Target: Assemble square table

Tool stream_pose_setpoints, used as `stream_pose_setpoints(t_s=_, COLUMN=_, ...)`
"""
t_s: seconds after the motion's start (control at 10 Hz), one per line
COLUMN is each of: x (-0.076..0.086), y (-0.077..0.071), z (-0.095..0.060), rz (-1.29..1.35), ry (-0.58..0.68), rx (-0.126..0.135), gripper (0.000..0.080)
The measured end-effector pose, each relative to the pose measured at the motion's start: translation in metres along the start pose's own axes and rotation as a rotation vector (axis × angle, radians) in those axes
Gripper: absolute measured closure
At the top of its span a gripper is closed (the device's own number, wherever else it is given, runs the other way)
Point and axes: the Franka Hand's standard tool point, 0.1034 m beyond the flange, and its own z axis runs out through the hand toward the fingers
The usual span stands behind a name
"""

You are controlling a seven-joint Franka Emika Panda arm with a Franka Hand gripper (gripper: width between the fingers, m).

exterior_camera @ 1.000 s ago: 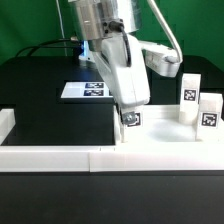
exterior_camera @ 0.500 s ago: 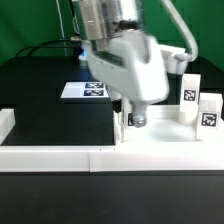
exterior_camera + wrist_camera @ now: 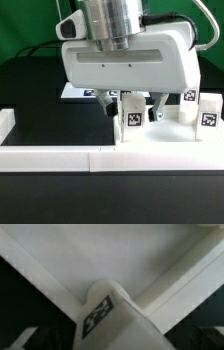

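The square table top (image 3: 172, 143) is a white tray lying at the exterior view's right. One white tagged leg (image 3: 131, 119) stands upright in its near-left corner. My gripper (image 3: 133, 112) hangs straight over this leg, with one dark finger (image 3: 113, 103) on each side and small gaps showing, so it looks open. In the wrist view the same leg (image 3: 103, 317) shows edge-on between the jaws, with the tray's corner (image 3: 110, 252) behind it. Two more legs (image 3: 188, 105) (image 3: 210, 113) stand at the tray's far right.
A long low white border wall (image 3: 55, 155) runs along the front, with a short end piece (image 3: 6, 123) at the exterior view's left. The marker board (image 3: 78, 92) lies on the black table behind my gripper, partly hidden by it.
My gripper has turned about its upright axis, from narrow side-on to broad face-on, and opened wider around the leg. The leg stands in the same place with a tag still facing the camera.
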Motion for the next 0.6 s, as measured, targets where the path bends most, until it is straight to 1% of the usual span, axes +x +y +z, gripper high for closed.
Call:
stream_pose_setpoints(t_s=0.1, x=0.0014, y=-0.0015, z=-0.0026, rz=-0.25, ry=0.009, rx=-0.012, gripper=0.0151)
stream_pose_setpoints(t_s=0.2, x=0.0012, y=-0.0006, z=-0.0016, rz=-0.381, ry=0.006, rx=-0.011, gripper=0.0151)
stream_pose_setpoints(t_s=0.3, x=0.0008, y=-0.0003, z=-0.0012, rz=-0.367, ry=0.005, rx=-0.011, gripper=0.0151)
stream_pose_setpoints(t_s=0.4, x=0.0007, y=-0.0003, z=-0.001, rz=-0.343, ry=0.005, rx=-0.011, gripper=0.0197)
stream_pose_setpoints(t_s=0.5, x=0.0006, y=0.0, z=-0.0007, rz=-0.343, ry=0.005, rx=-0.012, gripper=0.0197)
stream_pose_setpoints(t_s=0.6, x=0.0005, y=0.0001, z=-0.0003, rz=-0.337, ry=0.004, rx=-0.012, gripper=0.0372)
